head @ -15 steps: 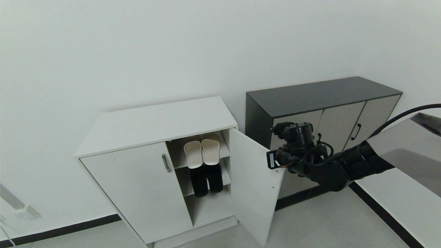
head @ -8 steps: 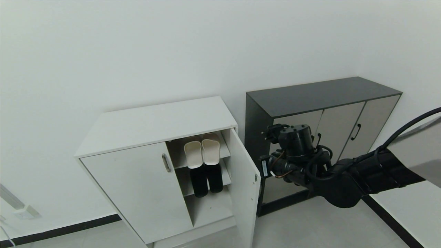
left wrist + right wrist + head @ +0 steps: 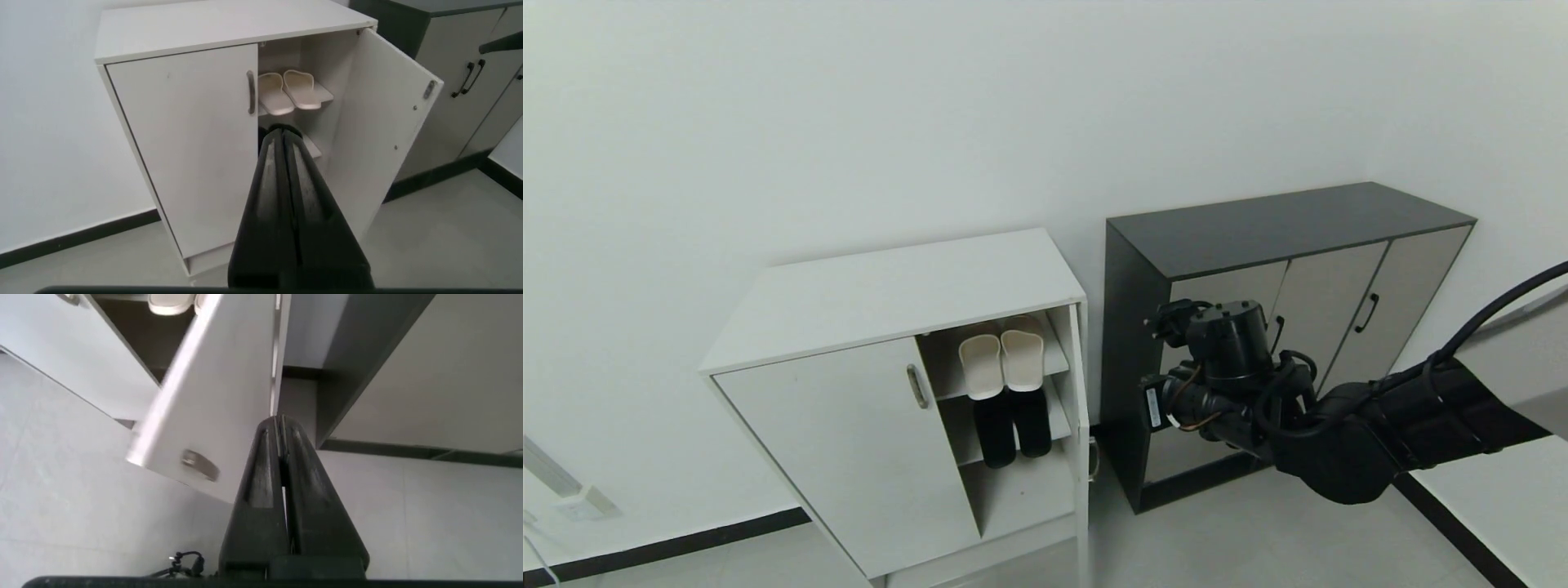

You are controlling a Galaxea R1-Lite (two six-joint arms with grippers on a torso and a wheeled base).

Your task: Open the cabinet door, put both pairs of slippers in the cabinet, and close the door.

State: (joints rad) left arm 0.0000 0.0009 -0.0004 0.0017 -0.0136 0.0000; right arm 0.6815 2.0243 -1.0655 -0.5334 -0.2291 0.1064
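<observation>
I have the white smooth-faced cabinet [image 3: 890,286] in front of me, a plain box with a flat matt top. Its right-hand door [image 3: 392,139], a thin flat white panel, stands swung out; in the head view I see it edge-on as a narrow strip. The left-hand door [image 3: 849,457] is flush and closed, with a slim brushed-metal bar handle [image 3: 916,385] set upright at its inner edge.

Inside, the cream moulded slippers [image 3: 1002,359] lie side by side on the upper shelf, smooth and rounded. The black slippers [image 3: 1013,429] sit as a pair on the shelf below.

My right gripper [image 3: 282,429] has its two tapered black fingers pressed together with nothing between them. It points at the swung-out door's outer face, near that door's small metal handle [image 3: 198,464]; I cannot tell whether it touches. My left gripper [image 3: 283,139] is likewise closed up and empty, facing the cabinet opening.

A dark grey cabinet [image 3: 1258,224] with pale grey doors stands just beside the white one, on a pale tiled floor [image 3: 1258,539].
</observation>
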